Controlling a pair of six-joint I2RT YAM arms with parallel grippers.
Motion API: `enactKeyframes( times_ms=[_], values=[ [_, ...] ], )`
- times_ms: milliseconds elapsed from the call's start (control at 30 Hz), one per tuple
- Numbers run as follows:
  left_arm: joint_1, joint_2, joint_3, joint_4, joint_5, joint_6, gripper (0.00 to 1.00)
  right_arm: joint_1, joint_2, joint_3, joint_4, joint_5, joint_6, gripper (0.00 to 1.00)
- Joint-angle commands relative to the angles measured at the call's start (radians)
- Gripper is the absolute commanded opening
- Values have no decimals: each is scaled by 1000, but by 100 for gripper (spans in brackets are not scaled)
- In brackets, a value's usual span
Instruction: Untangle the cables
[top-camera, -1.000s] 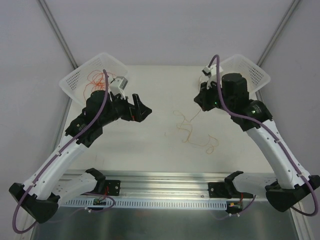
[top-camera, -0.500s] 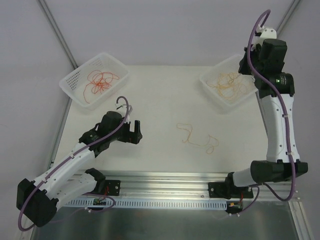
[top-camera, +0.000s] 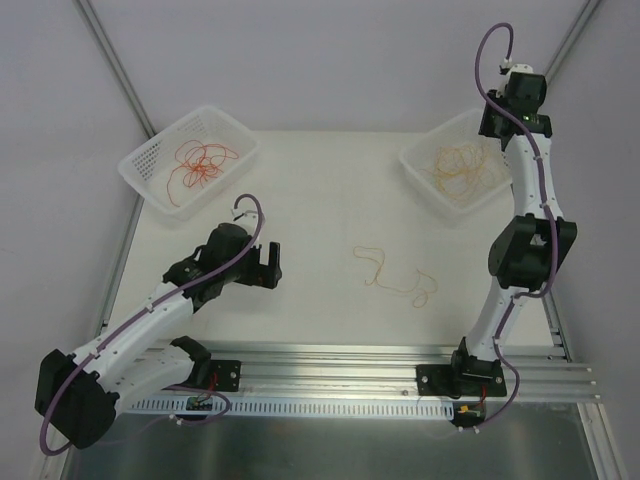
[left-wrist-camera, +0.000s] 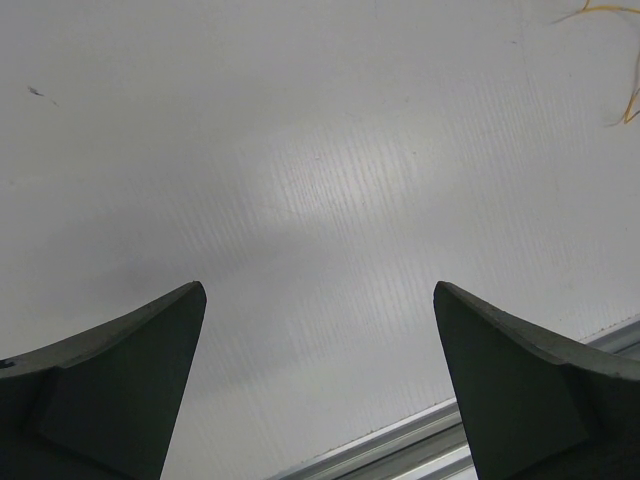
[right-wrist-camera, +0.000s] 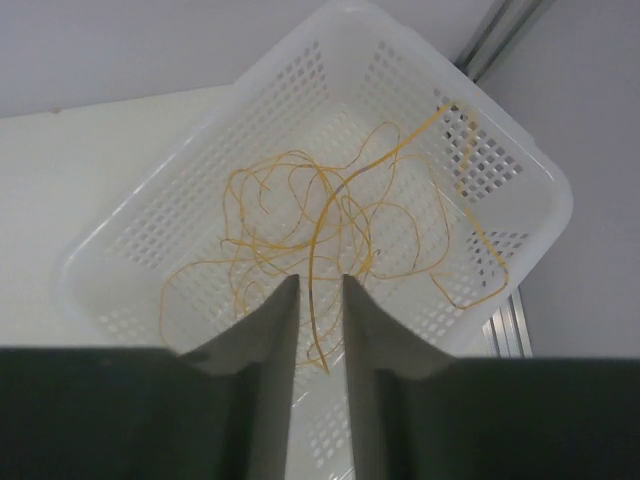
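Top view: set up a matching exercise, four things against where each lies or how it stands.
Things:
1. red cables
2. yellow cables
3. loose cable
4. left gripper

Places or states:
A. open, over bare table
B. in the right basket
C. on the table, outside both baskets
D. in the left basket

Pairs: 1-D, 2-B, 3-C, 4-A
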Motion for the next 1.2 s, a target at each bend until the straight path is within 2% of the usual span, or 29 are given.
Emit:
enactKeyframes(
  times_ms=[0,33,67,167,267,467,500,867,1033,1167],
  values=[
    [11,9,27,-9,-8,-20,99,-22,88,85,31,-37,12,32],
    [11,12,30,-9,-3,-26,99,-25,108,109,14,-59,23,40],
    [13,17,33,-15,-2,-26,99,-28,143,154,-5,-64,29,52],
    [11,26,36,-20,-3,-22,99,-28,122,148,-26,-64,66,68],
    [11,43,36,-22,-10,-6,99,-28,70,101,-11,-118,118,78],
    [11,83,53,-25,-13,50,99,18,-101,-85,-111,-149,190,84],
    [11,83,53,-26,-14,63,99,29,-155,-172,-117,-143,202,84],
    [16,40,41,-45,-94,141,99,245,-507,-729,-236,46,467,100],
    [16,69,47,-40,-123,135,99,352,-639,-933,-237,94,631,100],
    [19,68,53,-40,-126,135,99,423,-714,-1094,-140,74,730,99]
  ],
)
